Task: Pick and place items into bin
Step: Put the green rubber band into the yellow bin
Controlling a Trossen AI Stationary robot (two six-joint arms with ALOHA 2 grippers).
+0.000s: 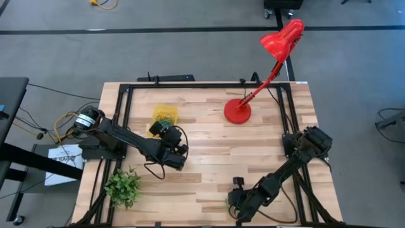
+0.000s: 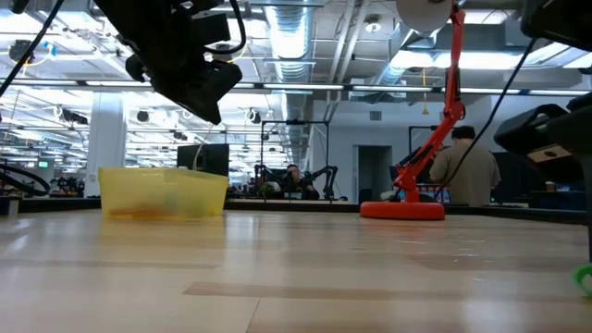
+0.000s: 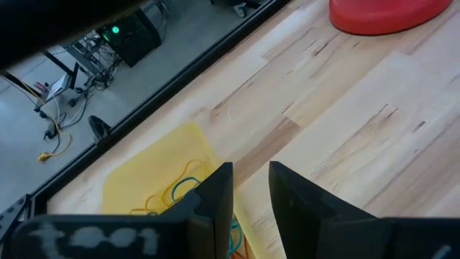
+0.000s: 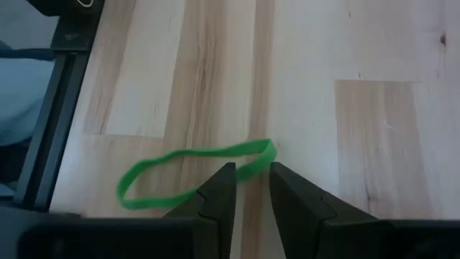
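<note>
The yellow translucent bin (image 1: 166, 114) (image 2: 162, 192) stands on the table's far left part, with several green, yellow and orange bands (image 3: 183, 191) lying in it. My left gripper (image 1: 158, 128) (image 3: 250, 169) hovers over the bin's near right corner (image 3: 208, 155), open by a narrow gap and holding nothing. My right gripper (image 1: 233, 201) (image 4: 251, 169) is low at the table's near edge, narrowly open. Its fingertips stand on either side of one end of a green band (image 4: 194, 162) that lies flat on the wood. A bit of that band (image 2: 585, 276) shows at the low view's right edge.
A red lamp stands with its round base (image 1: 237, 111) (image 2: 402, 210) right of the bin. A small green plant (image 1: 123, 187) sits at the near left corner. Black frame rails (image 1: 126, 107) run along the table's edges. A person (image 2: 467, 166) stands in the room beyond.
</note>
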